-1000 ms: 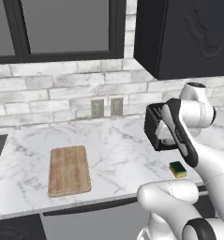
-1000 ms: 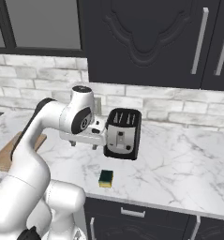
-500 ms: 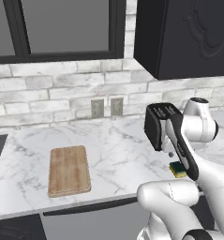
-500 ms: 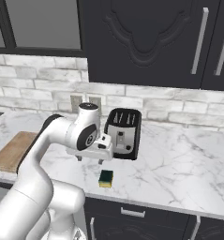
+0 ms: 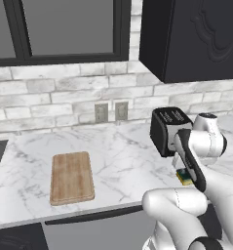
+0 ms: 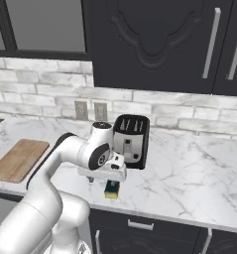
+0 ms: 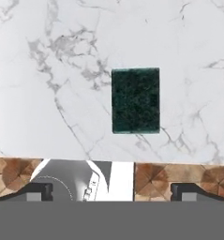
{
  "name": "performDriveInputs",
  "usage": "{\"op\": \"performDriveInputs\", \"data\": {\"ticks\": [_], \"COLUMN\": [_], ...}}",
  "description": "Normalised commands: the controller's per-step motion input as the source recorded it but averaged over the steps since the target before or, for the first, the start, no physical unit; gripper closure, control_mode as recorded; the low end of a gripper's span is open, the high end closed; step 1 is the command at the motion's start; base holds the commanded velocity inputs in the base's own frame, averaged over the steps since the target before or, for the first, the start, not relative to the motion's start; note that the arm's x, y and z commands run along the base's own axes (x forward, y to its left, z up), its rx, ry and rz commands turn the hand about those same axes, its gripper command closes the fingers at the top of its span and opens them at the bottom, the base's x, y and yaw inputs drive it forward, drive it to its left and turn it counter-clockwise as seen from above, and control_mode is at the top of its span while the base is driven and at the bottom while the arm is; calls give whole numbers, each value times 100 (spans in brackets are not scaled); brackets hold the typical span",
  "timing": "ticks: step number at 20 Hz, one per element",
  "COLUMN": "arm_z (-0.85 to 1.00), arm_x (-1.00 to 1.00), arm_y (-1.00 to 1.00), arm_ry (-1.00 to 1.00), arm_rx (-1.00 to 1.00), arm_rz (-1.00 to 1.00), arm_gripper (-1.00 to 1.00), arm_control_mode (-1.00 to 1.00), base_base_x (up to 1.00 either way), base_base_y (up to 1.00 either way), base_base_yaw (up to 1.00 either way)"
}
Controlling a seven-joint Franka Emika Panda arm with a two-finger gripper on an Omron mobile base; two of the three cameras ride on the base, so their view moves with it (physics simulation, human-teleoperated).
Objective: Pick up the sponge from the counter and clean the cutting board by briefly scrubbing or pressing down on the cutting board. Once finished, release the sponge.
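The sponge (image 7: 135, 100) lies dark green side up on the white marble counter (image 5: 123, 161), near the front edge and just in front of the toaster; it also appears as a small yellow and green block (image 6: 112, 188) (image 5: 186, 177). My gripper (image 7: 113, 192) hovers above it, pointing down, open with nothing between its fingertips (image 7: 38, 191). The hand (image 6: 102, 173) sits just over the sponge's left side. Far to the left, the light-brown cutting board (image 5: 71, 177) (image 6: 18, 158) lies flat on the counter with nothing on it.
A black toaster (image 5: 169, 129) (image 6: 131, 140) stands right behind the sponge and close to my hand. Dark cabinets hang above. The counter's front edge (image 7: 132, 161) runs just below the sponge, with the patterned floor beyond it.
The arm has swung right and down from beside the toaster, bringing the open hand over the sponge. Sponge and cutting board have not moved.
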Motion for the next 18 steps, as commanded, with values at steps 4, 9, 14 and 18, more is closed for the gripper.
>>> {"op": "performDriveInputs", "data": {"ticks": [4, 9, 14, 18], "arm_z": [-39, -29, -20, -16], "arm_x": [0, 1, 10, 23], "arm_y": [-9, -10, -7, -1], "arm_ry": [12, 3, 0, 0], "arm_rx": [-3, -1, 0, 0], "arm_rz": [0, 0, 0, 0], "arm_gripper": [-100, -100, -100, -100], "arm_control_mode": [-100, -100, -100, -100], "base_base_x": [0, 0, 0, 0], "base_base_y": [0, 0, 0, 0], "base_base_yaw": [0, 0, 0, 0]}}
